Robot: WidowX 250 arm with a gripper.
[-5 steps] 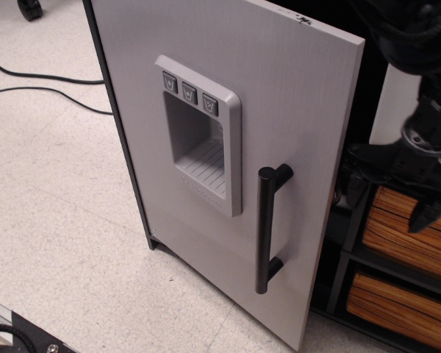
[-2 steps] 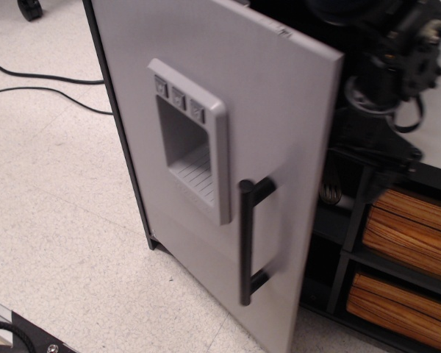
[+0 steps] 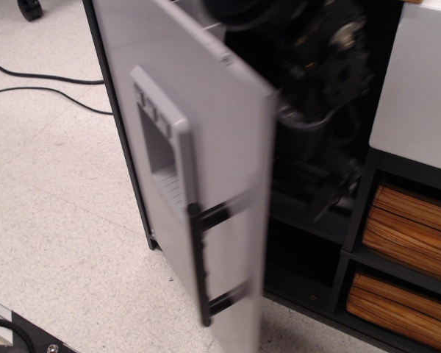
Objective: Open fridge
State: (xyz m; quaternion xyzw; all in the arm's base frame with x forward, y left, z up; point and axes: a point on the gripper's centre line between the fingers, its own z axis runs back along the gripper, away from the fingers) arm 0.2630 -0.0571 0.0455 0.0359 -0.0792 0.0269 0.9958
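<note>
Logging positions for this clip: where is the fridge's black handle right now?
The handle sits low in the middle of the frame, on the swung-out fridge door, just below the dispenser panel.

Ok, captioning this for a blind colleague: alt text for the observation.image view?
A light-grey toy fridge door stands swung well open, its black bar handle toward the camera. A blurred dark robot arm sits behind the door's edge; wooden drawers at right.

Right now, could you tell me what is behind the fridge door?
Behind the door is the blurred black robot arm, reaching into the dark fridge. Its fingers cannot be made out, and darkness hides any contents.
</note>
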